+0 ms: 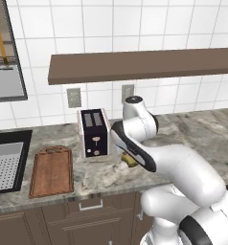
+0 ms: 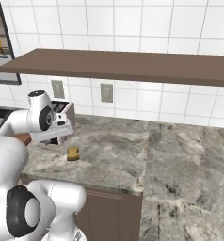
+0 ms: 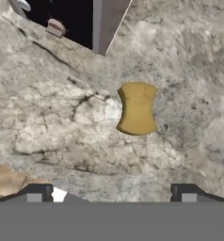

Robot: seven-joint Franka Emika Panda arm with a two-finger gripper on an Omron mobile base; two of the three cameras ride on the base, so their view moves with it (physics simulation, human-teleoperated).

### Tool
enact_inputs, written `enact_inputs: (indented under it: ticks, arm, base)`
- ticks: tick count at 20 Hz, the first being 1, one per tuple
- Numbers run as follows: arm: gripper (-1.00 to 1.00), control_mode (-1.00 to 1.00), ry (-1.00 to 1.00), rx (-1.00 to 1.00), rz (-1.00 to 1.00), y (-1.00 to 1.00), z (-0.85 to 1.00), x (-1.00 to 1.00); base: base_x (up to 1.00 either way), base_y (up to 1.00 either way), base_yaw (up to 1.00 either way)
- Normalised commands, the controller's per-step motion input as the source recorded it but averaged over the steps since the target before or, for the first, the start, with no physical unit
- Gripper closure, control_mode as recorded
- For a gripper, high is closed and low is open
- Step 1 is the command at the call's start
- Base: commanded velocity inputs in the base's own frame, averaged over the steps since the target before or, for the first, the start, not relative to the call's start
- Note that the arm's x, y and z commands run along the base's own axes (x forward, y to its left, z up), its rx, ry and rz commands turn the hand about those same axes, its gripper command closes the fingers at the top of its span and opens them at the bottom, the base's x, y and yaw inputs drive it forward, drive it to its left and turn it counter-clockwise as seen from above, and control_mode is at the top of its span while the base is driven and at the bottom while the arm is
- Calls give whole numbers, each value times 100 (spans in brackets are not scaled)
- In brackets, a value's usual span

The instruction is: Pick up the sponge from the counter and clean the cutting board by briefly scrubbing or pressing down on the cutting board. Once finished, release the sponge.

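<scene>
The white arm's hand (image 3: 111,193) hovers spread above the small mustard-yellow sponge (image 3: 138,108), lying on the marbled grey counter (image 3: 48,122) beside the white toaster (image 1: 93,132). Descending off-centre could shove it aside.

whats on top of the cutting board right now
Nothing rests on the cutting board; its wooden top is bare. The sponge lies apart on the counter, by the toaster.
</scene>
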Motion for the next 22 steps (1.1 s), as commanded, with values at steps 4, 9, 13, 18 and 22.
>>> enact_inputs:
  ticks: [4,9,13,18,22]
  arm:
    - [-100,-100,1,0,0,-12,-42,39]
    - [-100,-100,2,1,0,-16,-43,28]
    - [-100,-100,1,2,0,-17,-37,22]
    - [-100,-100,4,1,0,-4,-34,16]
    - [-100,-100,3,0,0,0,-32,16]
  base:
    - [0,0,0]
    - [0,0,0]
    - [0,0,0]
    - [0,0,0]
    - [0,0,0]
